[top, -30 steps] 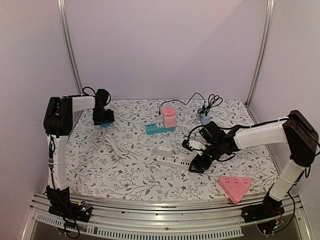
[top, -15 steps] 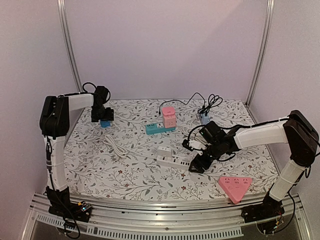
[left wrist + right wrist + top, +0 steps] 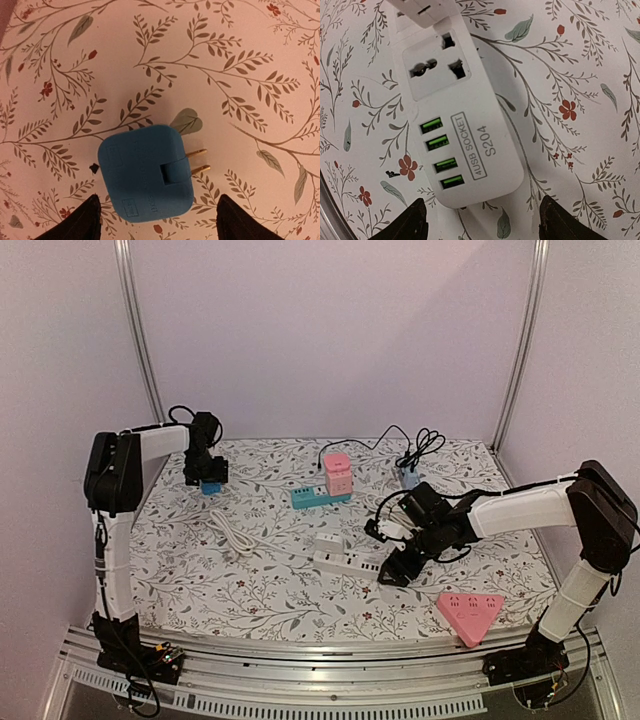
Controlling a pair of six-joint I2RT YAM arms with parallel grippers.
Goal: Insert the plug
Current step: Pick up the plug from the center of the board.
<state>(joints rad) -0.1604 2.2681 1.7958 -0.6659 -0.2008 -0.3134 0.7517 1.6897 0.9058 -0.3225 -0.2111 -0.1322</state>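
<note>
Spotting prongs (image 3: 197, 153) on the blue plug (image 3: 146, 172) needs the wrist view.

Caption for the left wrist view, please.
Open left fingers flank a blue plug lying on the floral cloth, its prongs pointing image-right.

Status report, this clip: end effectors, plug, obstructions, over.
Left end effector open over blue plug, no grip. Right end effector open over white power strip. Plug flat on cloth, prongs exposed. Loose white cable between plug and strip.

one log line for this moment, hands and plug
left hand: open, above blue plug | blue plug: loose on cloth, prongs exposed | right hand: open, above white power strip | insert: not done
</note>
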